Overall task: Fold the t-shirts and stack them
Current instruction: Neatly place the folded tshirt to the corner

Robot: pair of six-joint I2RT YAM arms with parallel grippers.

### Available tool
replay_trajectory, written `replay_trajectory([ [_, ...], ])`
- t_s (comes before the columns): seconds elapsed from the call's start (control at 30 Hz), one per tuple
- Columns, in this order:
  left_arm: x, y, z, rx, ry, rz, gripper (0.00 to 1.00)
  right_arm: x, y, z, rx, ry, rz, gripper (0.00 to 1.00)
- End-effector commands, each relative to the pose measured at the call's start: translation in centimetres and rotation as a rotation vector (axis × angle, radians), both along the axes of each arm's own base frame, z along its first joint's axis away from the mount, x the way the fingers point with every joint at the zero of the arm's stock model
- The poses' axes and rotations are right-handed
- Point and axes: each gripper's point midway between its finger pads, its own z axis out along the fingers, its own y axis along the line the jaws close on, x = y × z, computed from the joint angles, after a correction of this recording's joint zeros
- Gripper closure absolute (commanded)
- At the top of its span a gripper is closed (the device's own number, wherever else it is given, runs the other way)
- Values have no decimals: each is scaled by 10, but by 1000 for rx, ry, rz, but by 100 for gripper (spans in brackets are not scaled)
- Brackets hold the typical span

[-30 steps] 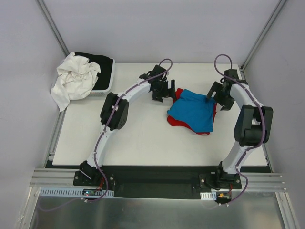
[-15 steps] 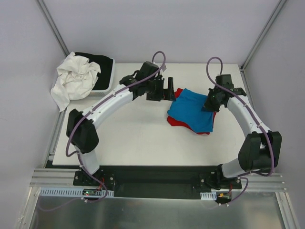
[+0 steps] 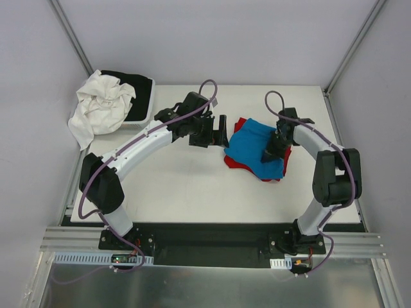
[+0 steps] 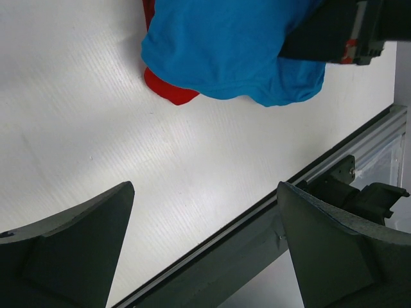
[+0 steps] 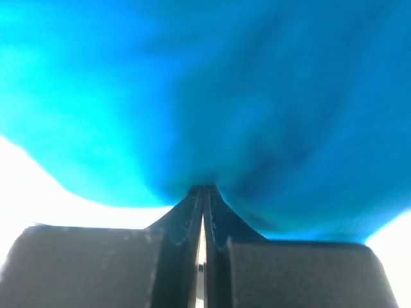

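The turquoise-blue t-shirt (image 3: pixel 253 146) lies folded on top of the red t-shirt (image 3: pixel 238 163) at the middle right of the table. Only red edges show around the blue one. My right gripper (image 3: pixel 268 156) is shut, its tips pressed down onto the blue t-shirt (image 5: pixel 205 83) near its front right part; no cloth shows between the closed tips (image 5: pixel 203 189). My left gripper (image 3: pixel 221 131) hovers open just left of the stack. In its wrist view the blue t-shirt (image 4: pixel 225 51) and a red corner (image 4: pixel 170 93) lie beyond the empty gripper (image 4: pixel 204 192).
A white tray (image 3: pixel 146 112) at the back left corner holds a crumpled white cloth (image 3: pixel 99 106) and a black cloth (image 3: pixel 135 80). The white cloth hangs over the table's left edge. The table's front rail (image 4: pixel 270 237) shows in the left wrist view.
My right gripper shut and moved from the stack's right edge inward onto the blue t-shirt. The left arm lifted its gripper higher above the table.
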Motion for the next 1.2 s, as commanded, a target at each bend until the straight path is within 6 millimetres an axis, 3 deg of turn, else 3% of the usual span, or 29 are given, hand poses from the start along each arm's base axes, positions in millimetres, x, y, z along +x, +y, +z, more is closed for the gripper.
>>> replay_trajectory([
  [0.0, -1, 7, 26, -16, -56, 14, 6, 42, 11, 95, 41, -251, 30, 99],
  [0.07, -2, 11, 27, -11, -65, 17, 6, 49, 12, 126, 43, -301, 33, 99],
  [0.17, -4, 16, 28, 3, -77, 20, 6, 57, 16, 149, 66, -344, 26, 99],
  [0.2, -5, 18, 28, 8, -81, 17, 6, 61, 17, 148, 70, -342, 24, 99],
  [0.23, -6, 20, 27, 16, -82, 21, 6, 63, 19, 146, 77, -333, 27, 99],
  [0.37, -8, 23, 22, 31, -74, 20, 6, 75, 30, 101, 111, -243, 15, 99],
  [0.4, -8, 24, 22, 34, -72, 21, 7, 73, 31, 82, 108, -197, 3, 99],
  [0.5, -10, 26, 18, 44, -66, 19, 10, 76, 38, 54, 124, -159, 4, 99],
  [0.63, -15, 28, 11, 56, -41, 16, 9, 65, 76, 18, 356, -76, 53, 99],
  [0.77, -21, 31, -1, 72, -7, 13, 9, 47, 67, -9, 304, -24, 34, 99],
  [0.93, -27, 31, -9, 74, 25, 7, 9, 25, 56, -17, 247, 22, 12, 99],
  [1.17, -24, 30, -10, 77, 17, -8, 9, -4, 44, 7, 221, 59, -38, 99],
])
